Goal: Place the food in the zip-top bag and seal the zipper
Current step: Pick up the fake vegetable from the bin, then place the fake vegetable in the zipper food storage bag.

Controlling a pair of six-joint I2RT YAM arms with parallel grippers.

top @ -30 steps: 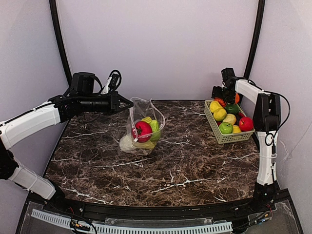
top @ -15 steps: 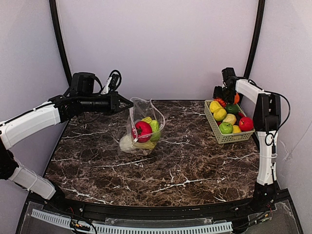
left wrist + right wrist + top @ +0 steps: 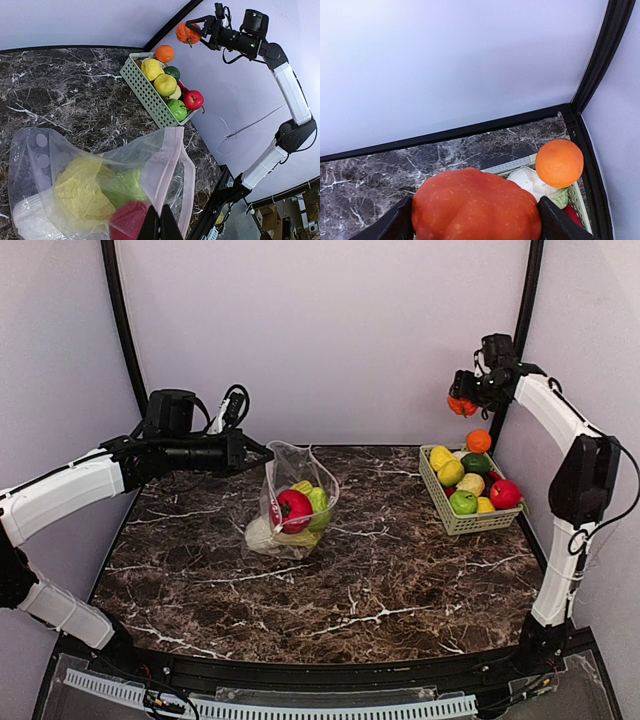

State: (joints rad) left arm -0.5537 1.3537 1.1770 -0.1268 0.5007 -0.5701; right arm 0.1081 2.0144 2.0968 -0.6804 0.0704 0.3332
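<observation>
The clear dotted zip-top bag point(image 3: 295, 502) stands open on the marble table, holding a red apple point(image 3: 294, 508), a green pear point(image 3: 318, 503), a lemon and a cabbage point(image 3: 80, 192). My left gripper point(image 3: 262, 452) is shut on the bag's pink zipper strip point(image 3: 167, 172) and holds the mouth up. My right gripper point(image 3: 462, 404) is raised high above the basket, shut on an orange-red bell pepper, which also shows in the left wrist view point(image 3: 187, 33).
The pale green mesh basket point(image 3: 445, 502) stands at the right back with several fruits: an orange point(image 3: 479, 440), yellow ones, a green apple point(image 3: 463, 502) and a red apple point(image 3: 505, 493). The back wall and a black corner post point(image 3: 525, 310) are close behind my right arm.
My right gripper has risen from the basket's back end with the orange-red bell pepper in it. My left arm and the bag have not moved.
</observation>
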